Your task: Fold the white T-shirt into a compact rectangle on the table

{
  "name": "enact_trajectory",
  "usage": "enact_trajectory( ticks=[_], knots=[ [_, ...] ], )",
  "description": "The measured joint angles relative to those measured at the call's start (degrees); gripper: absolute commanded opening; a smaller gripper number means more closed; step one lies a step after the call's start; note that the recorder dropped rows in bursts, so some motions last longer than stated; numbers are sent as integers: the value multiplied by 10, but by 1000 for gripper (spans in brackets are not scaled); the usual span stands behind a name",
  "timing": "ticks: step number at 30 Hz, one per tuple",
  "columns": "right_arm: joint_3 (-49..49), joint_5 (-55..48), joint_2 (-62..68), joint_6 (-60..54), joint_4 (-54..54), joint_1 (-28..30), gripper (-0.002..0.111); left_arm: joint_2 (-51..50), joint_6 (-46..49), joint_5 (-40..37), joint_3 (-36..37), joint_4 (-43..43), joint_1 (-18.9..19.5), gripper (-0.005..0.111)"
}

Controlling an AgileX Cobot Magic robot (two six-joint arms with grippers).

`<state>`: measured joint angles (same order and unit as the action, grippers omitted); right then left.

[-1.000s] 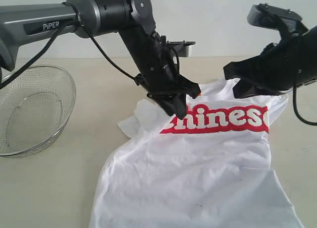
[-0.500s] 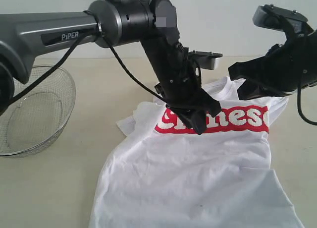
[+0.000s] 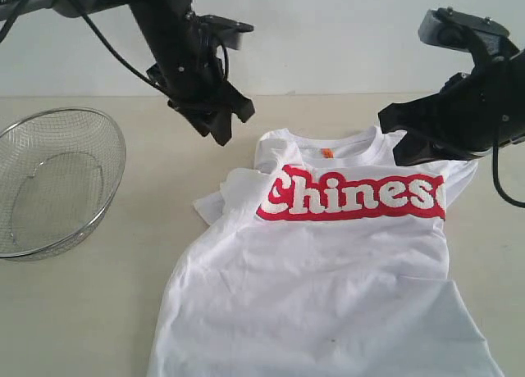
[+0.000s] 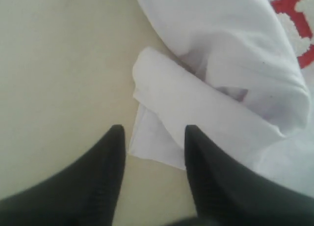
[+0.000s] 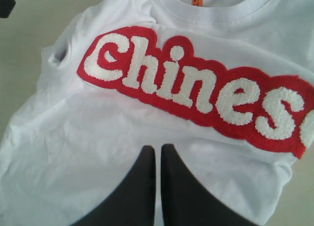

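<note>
The white T-shirt (image 3: 328, 279) lies front up on the table (image 3: 90, 311), with its red-and-white "Chinese" lettering (image 3: 353, 194) in view but for the last letter, mostly hidden at the right edge, and an orange neck tag (image 3: 327, 153) at the collar. Its left sleeve (image 3: 223, 198) is bunched and folded in on itself. My left gripper (image 3: 220, 129) hangs above the table beyond that sleeve, open; in the left wrist view bare table shows between its fingers (image 4: 153, 137), just short of the sleeve (image 4: 196, 108). My right gripper (image 3: 404, 152) hovers over the shirt's right shoulder, shut, and holds nothing (image 5: 157, 150).
A round wire-mesh basket (image 3: 57, 180) stands at the left edge of the table. A pale wall runs behind the table. Bare tabletop lies between the basket and the shirt.
My left arm has drawn back up and to the left, off the shirt's chest, and its jaws have opened wider. The arm no longer covers the lettering. The right arm has stayed put.
</note>
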<state>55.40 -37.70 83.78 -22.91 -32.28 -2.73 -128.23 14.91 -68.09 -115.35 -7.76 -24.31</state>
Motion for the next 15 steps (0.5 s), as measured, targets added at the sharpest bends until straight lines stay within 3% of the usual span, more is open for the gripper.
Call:
enact_trajectory(
  ticks=[3,15],
  knots=[
    [0,0,0,0,0,0,0,-16,4,7,0,-42,19,61],
    [0,0,0,-1,0,0,0,-70,25,46,0,-123,26,61]
  ],
)
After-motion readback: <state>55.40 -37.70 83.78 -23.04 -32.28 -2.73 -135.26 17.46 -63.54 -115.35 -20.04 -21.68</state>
